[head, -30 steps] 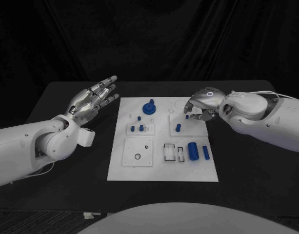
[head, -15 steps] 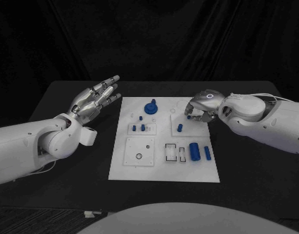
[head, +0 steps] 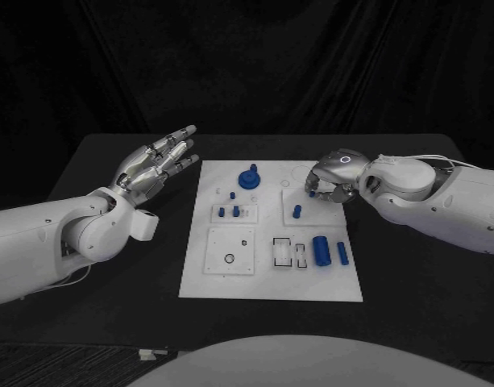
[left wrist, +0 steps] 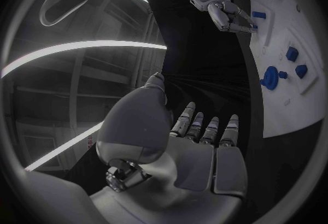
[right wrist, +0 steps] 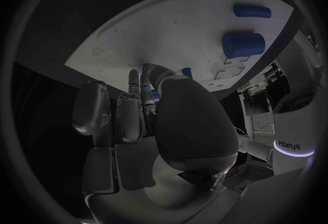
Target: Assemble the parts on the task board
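Note:
The white task board lies mid-table. On it stand a blue knob, two short pegs and a single peg. A thick blue cylinder and a thinner one lie on it. My right hand hangs over the board's far right part, fingers curled down. It pinches a small blue part against the thumb. My left hand is raised left of the board, fingers spread and holding nothing. The left wrist view shows the right hand above the board.
Rectangular slots sit beside the cylinders, and a small ring lies on the board's near left plate. Black table surrounds the board on all sides, with dark curtain behind.
The right hand has kept its fingers curled over the board's far right part. The left hand has stayed where it was.

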Robot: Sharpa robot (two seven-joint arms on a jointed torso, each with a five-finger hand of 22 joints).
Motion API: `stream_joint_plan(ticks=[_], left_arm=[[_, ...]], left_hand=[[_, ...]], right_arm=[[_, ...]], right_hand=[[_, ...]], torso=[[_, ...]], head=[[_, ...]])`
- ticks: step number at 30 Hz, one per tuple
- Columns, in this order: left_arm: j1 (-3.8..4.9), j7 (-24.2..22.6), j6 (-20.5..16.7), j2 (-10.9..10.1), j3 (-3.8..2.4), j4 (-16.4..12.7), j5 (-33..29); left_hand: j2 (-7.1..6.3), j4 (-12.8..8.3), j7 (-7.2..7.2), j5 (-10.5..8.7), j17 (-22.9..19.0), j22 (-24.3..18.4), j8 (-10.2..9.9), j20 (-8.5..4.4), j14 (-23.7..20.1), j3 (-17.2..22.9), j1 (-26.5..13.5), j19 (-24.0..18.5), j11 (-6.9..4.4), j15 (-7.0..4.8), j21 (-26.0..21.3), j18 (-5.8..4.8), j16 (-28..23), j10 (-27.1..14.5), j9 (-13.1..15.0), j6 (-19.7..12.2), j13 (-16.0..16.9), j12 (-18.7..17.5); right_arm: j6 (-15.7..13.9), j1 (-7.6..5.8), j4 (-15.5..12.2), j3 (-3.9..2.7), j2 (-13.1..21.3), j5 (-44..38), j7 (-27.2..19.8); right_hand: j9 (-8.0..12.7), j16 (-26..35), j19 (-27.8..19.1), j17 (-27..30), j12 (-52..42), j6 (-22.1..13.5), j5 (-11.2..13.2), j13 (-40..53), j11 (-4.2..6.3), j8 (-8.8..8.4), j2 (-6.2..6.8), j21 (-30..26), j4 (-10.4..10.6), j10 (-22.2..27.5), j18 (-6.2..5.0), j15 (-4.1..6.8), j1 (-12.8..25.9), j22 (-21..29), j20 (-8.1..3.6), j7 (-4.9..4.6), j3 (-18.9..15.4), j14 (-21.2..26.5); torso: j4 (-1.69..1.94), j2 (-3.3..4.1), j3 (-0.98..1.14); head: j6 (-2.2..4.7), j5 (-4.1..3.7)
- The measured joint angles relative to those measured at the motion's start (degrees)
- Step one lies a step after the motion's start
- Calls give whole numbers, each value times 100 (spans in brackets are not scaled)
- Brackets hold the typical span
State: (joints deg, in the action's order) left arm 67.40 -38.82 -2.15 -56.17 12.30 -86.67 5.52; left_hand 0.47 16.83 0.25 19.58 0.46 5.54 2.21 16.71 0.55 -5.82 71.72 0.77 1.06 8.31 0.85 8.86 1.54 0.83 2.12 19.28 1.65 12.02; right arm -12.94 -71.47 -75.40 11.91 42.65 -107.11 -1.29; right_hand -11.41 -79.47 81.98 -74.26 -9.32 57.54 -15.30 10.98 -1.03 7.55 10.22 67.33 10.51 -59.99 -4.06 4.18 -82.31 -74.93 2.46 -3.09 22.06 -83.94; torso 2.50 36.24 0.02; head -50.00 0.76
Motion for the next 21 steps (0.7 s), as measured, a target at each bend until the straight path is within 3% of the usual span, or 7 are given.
stream_joint_plan(ticks=[11, 13, 18, 21], left_arm=[[-3, -1, -1, 19, 0, 42, 4], [-5, -1, -1, 19, 0, 47, 4], [-7, -1, 0, 19, 0, 52, 5], [-8, -1, 1, 17, 0, 53, 6]], left_hand=[[94, -21, 71, 184, 21, 57, 0, 20, 40, -44, 160, 21, 54, 104, 0, 0, 112, 13, 0, 48, 0, 58], [121, -16, 110, 215, 24, 66, 0, 20, 41, -49, 187, 21, 55, 105, 0, 0, 112, 14, 0, 68, 0, 58], [120, -32, 132, 260, 24, 66, 0, 18, 40, -66, 232, 63, 55, 145, 0, 0, 133, 14, 0, 91, 0, 58], [147, -30, 151, 289, 25, 66, 0, 18, 40, -68, 259, 63, 55, 145, 0, -1, 133, 14, 1, 109, 0, 58]], right_arm=[[24, 28, 51, 0, -65, 90, -23], [24, 38, 63, 0, -79, 99, -24], [20, 55, 82, 0, -104, 113, -23], [18, 61, 87, -5, -119, 121, -21]], right_hand=[[-105, 0, 0, 6, -142, -2, 229, 63, 21, 62, -62, 0, -64, -63, 0, 0, 62, 1, 0, 1, -31, 0], [-111, 0, 0, 6, -145, -51, 271, 68, 21, 63, -67, 0, -65, -63, 0, 0, 67, 1, 0, 38, -30, 0], [-147, 26, 0, 20, -185, -91, 262, 81, 21, 71, -67, -33, -123, -62, 1, 0, 67, 1, 0, 31, 6, 0], [-237, 26, 0, 23, -234, 114, 85, 103, 21, 217, -69, -33, -226, -62, 0, 0, 65, 1, -1, 11, 47, 0]], torso=[[-1, -1, 0], [-2, -1, 0], [-2, -1, 0], [-2, -1, 0]], head=[[0, 19], [0, 23], [0, 33], [0, 36]])
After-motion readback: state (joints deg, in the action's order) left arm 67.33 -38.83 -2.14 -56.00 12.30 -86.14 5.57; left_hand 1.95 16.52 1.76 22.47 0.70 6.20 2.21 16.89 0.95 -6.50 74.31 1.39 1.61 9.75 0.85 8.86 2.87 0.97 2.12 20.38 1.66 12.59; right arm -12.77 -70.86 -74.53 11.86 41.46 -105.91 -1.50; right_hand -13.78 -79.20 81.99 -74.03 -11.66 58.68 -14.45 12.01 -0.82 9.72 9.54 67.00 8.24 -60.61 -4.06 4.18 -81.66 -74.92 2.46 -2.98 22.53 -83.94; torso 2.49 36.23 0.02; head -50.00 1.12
